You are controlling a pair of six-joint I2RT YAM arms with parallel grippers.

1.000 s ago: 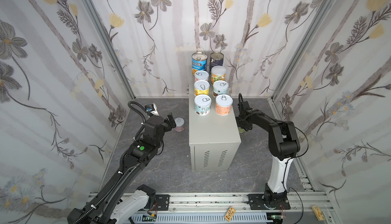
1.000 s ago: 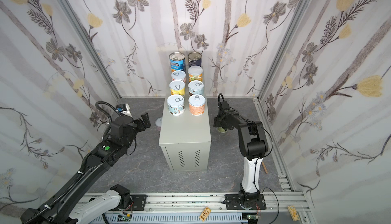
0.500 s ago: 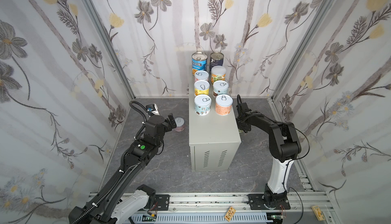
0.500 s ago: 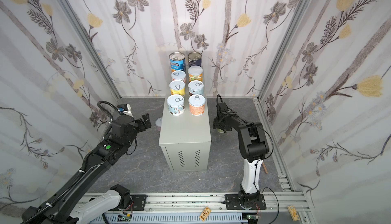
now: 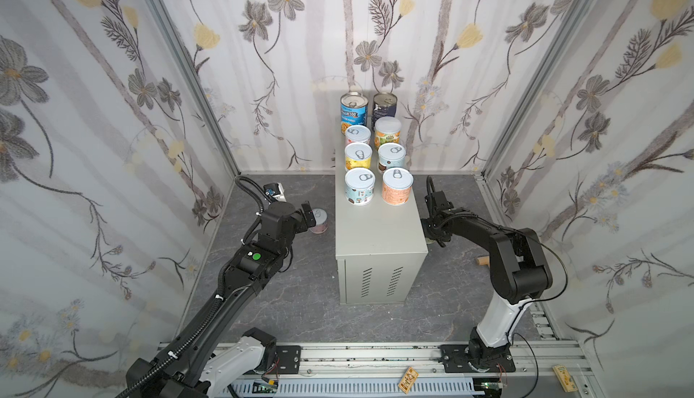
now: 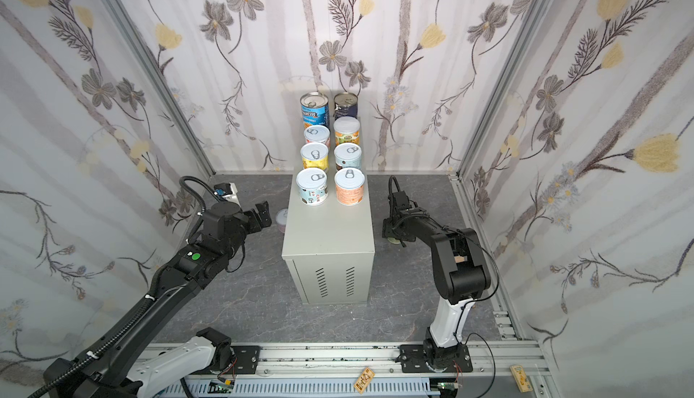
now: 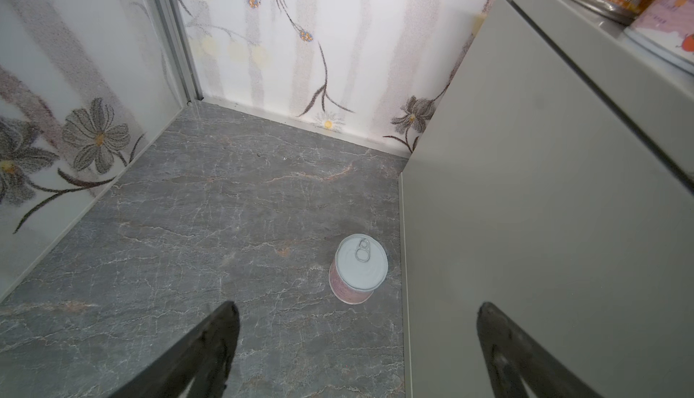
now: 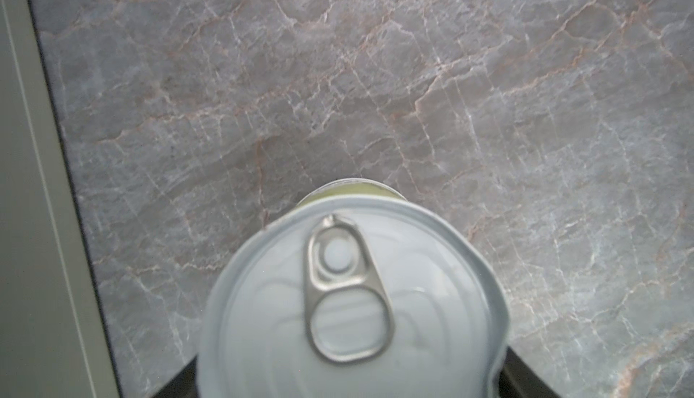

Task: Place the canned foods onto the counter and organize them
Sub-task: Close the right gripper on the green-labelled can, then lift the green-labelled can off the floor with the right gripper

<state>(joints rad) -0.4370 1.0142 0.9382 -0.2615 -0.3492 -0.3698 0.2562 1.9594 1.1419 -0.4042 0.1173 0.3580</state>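
Pull-tab can [image 8: 349, 302] in right tool [image 8: 353, 381], beside counter [image 8: 26, 227]

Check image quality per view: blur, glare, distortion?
Right wrist: yellowish can fills the near field, soft. Left wrist: pink can sharp, fingers blurred at the edge. Both top views: even light, no glare on the counter, walls splayed by the wide lens.

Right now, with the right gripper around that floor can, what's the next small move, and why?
Probably move toward the front beside the counter, staying low. The right gripper looks closed on the yellow-green can, which stands on the floor close beside the counter; the counter's bare front top sits nearer the robot, so the can comes forward before moving across.
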